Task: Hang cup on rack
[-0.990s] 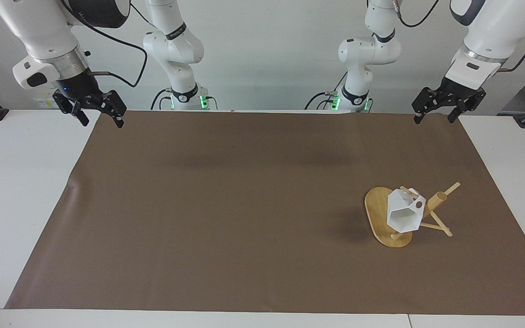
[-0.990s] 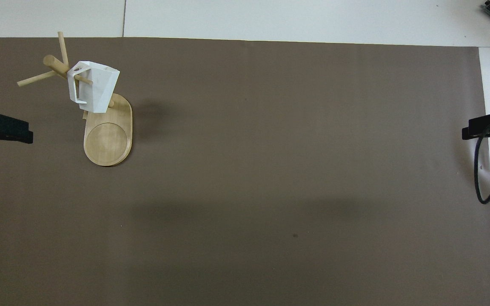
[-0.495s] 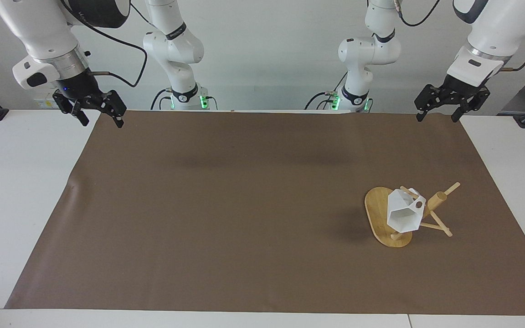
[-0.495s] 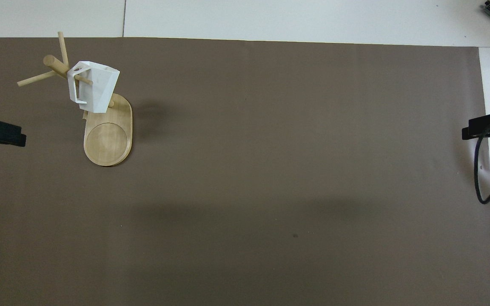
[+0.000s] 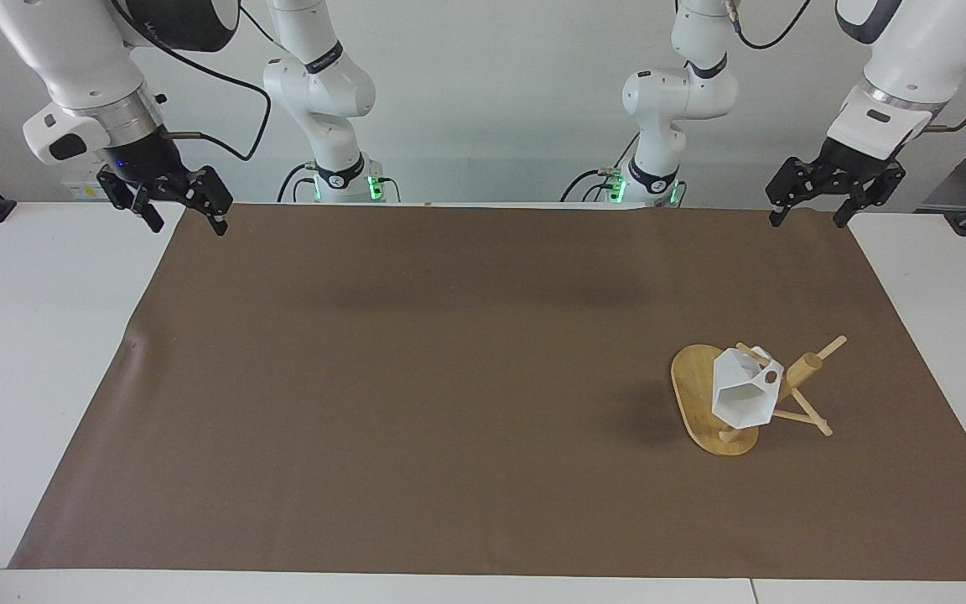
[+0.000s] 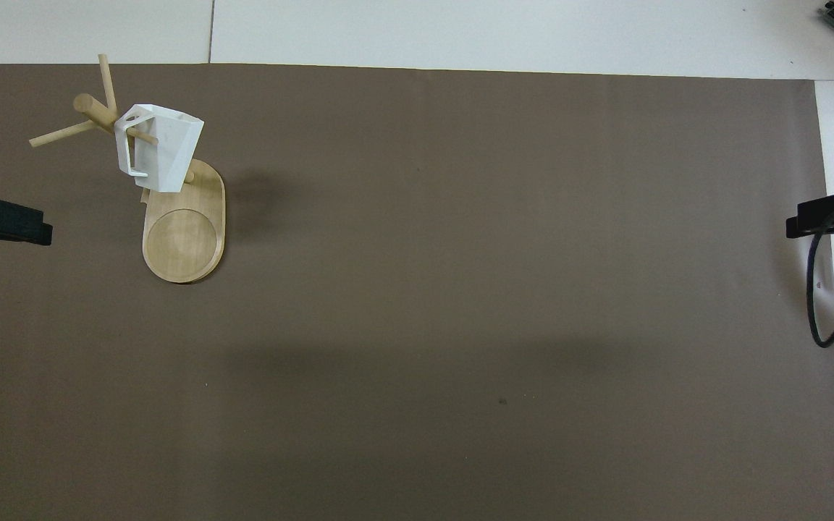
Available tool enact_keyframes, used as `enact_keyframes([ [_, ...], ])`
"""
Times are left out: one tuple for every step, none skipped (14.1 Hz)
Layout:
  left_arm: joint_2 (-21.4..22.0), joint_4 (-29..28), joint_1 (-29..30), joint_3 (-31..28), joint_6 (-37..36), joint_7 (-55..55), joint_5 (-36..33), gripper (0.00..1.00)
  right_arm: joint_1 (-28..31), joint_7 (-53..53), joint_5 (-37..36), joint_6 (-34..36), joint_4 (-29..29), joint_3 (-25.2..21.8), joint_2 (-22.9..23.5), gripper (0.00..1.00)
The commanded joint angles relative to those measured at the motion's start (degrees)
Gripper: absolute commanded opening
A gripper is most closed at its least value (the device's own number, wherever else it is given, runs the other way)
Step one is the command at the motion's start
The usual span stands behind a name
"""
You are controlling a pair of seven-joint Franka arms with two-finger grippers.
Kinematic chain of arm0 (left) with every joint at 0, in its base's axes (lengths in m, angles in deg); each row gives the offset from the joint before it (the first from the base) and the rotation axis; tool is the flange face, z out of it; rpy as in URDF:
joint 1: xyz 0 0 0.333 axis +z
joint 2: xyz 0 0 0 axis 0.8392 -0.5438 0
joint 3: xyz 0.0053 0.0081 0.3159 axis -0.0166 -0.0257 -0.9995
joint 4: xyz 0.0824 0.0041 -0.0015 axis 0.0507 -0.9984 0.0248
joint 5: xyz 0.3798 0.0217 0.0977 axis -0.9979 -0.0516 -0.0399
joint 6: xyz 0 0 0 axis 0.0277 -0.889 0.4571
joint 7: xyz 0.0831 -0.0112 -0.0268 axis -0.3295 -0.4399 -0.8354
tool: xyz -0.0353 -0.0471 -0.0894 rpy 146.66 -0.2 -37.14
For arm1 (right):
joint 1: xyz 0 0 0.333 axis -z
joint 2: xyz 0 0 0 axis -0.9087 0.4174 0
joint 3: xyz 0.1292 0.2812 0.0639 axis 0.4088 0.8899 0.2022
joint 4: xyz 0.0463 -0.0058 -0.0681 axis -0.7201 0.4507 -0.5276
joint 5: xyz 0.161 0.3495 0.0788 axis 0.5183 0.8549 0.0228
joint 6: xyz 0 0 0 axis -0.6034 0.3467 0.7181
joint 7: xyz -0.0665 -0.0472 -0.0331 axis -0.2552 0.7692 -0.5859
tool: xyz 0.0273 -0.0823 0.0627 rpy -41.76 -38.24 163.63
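Over the mat's corner at the left arm's end, left gripper [image 5: 815, 196] raised, jaws spread wide, holding nothing. Over the mat's corner at the right arm's end, right gripper [image 5: 184, 211] likewise raised, jaws wide apart and empty. Well clear of both, toward the left arm's end of the desk [image 5: 22, 352], cup [image 5: 743, 394] hung by its handle on a peg of the rack [image 5: 693, 387], rack standing on the brown mat [image 5: 416, 377].

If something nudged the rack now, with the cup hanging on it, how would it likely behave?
The rack probably tips before it slides: its post stands at one end of the oval base, and the cup hangs high on a peg. The cup likely swings, since only its handle is hooked. Both grippers are away and open.
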Motion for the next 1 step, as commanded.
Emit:
enact_keyframes([
  [1.1, -1.7, 0.1, -0.1, 1.4, -1.5, 1.1, 1.00, 0.3, 1.3, 0.1, 0.9, 0.3, 0.2, -0.6, 1.00],
])
